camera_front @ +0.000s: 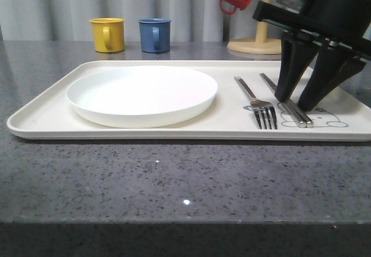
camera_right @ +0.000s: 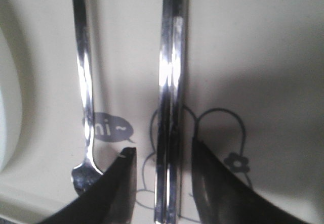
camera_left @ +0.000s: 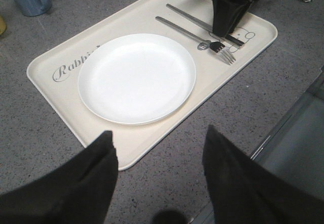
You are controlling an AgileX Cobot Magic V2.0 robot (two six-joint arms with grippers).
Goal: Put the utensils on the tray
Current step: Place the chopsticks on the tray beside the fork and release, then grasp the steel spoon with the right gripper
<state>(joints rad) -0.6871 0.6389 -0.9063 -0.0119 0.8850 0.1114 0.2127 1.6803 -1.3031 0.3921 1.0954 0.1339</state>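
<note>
Worktop [camera_front: 174, 181] lies bare in front; my right tool [camera_front: 297, 103] straddles the chopsticks [camera_front: 293, 109] by the tray [camera_front: 46, 118]'s right end, parted, gripping nothing, laying them beside the fork [camera_front: 258, 103]. My left tool [camera_left: 159, 148] hangs open, empty.

The fork [camera_front: 259, 107] and the chopsticks [camera_right: 169, 107] are polished metal, bright with streaked reflections. The plate [camera_front: 142, 94] looks smooth, glossy white, like ceramic or hard plastic. The tray [camera_left: 126, 19] is matt cream plastic with grey print. The countertop [camera_front: 174, 181] is speckled grey stone with a slight sheen. The mug stand [camera_front: 258, 36] is pale wood.
</note>
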